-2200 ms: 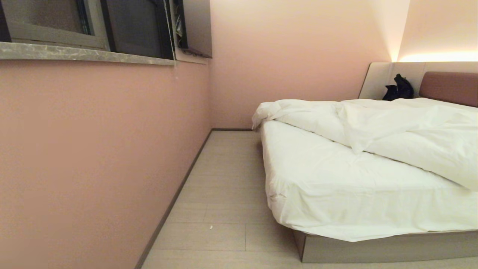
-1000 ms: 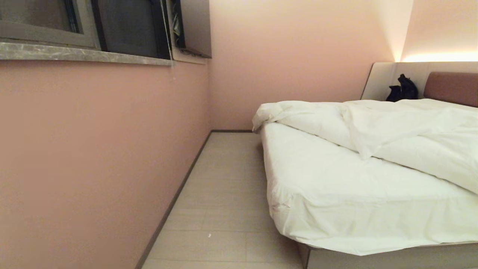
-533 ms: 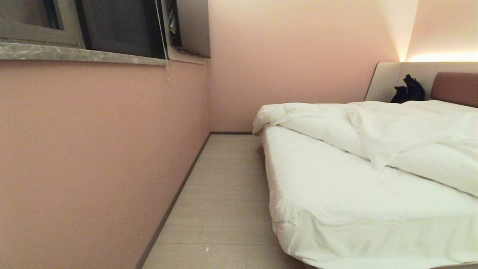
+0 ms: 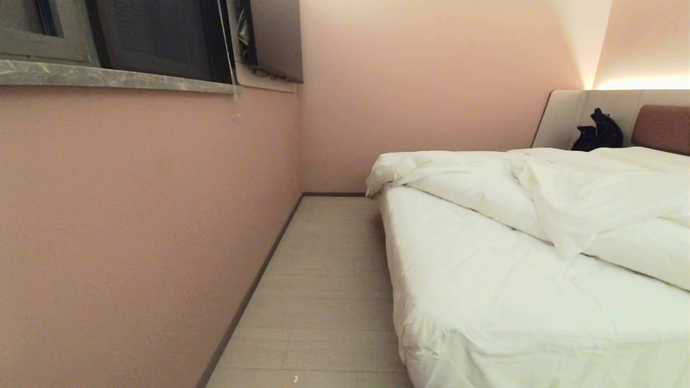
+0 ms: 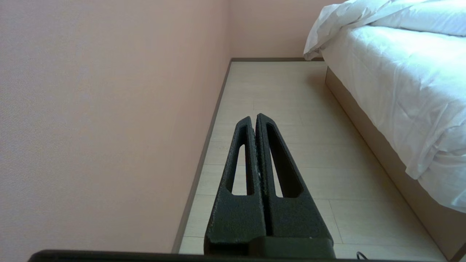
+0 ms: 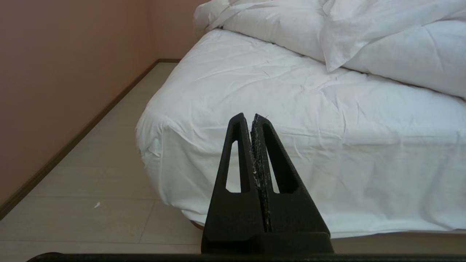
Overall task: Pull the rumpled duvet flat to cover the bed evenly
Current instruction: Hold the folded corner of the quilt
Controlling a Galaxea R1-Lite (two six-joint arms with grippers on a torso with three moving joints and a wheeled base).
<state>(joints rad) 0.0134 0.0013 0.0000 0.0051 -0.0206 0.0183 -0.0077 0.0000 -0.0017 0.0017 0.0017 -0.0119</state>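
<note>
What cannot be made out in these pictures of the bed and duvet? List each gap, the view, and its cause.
- Right side of the duvet and bed: head view, cut off by the edge.
- Pillows: all views, not seen; the heaped duvet blocks the headboard end.
- Dark object by the headboard: head view, too small to identify.
- Floor near the left pincer: left wrist view, partly covered by it.

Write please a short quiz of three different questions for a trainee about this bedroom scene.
1. True or false: the duvet covers the whole bed.
2. What dark thing sits by the headboard? A) bag B) lamp C) cat
3. Fill in: the left tool and the right tool are both ____.

Key: 1 false, it is bunched toward the headboard. 2 A, the bag. 3 shut.
</note>
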